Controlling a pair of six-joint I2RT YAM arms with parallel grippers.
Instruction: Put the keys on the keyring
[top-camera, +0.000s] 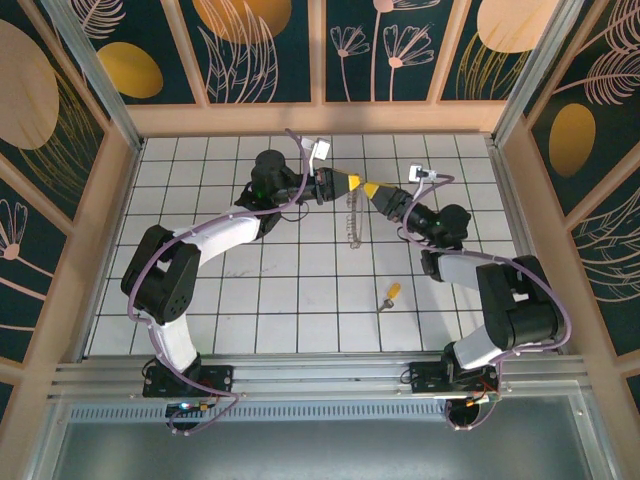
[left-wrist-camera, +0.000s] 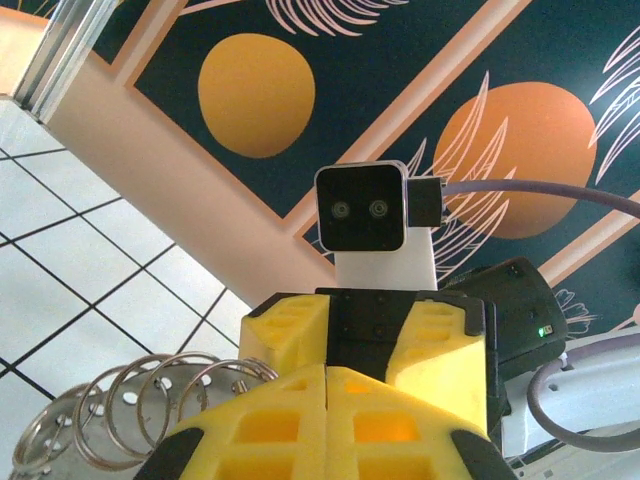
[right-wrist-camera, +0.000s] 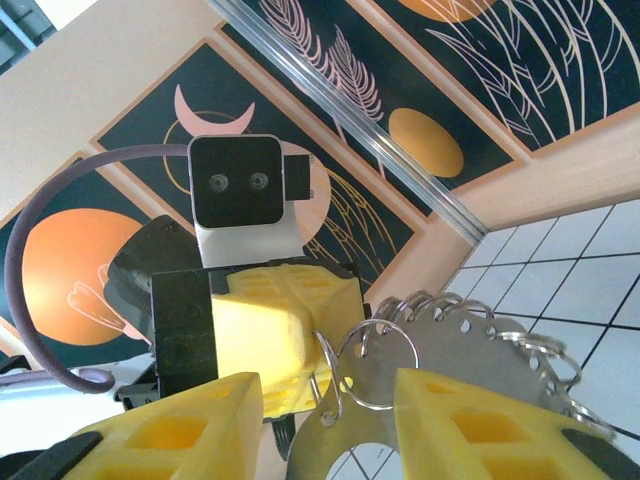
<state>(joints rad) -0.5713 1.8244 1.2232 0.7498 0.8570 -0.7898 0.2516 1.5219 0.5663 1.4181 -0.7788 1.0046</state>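
Note:
The keyring (top-camera: 352, 222) is a silvery plate with several wire loops along its rim; it hangs above the tiles between both grippers. My left gripper (top-camera: 350, 183) is shut on its upper end, with the loops (left-wrist-camera: 150, 395) just left of the closed yellow fingers (left-wrist-camera: 290, 420). My right gripper (top-camera: 371, 188) faces it nose to nose. In the right wrist view the right gripper (right-wrist-camera: 325, 405) has its jaws apart, straddling the plate (right-wrist-camera: 480, 335) and one wire loop (right-wrist-camera: 375, 350). The key (top-camera: 390, 295), with a yellow-orange head, lies alone on the floor tiles.
The white tiled floor (top-camera: 280, 290) is bounded by wooden walls (top-camera: 110, 220) on the left, right and back. Both arms arch from their bases at the near edge toward the back middle.

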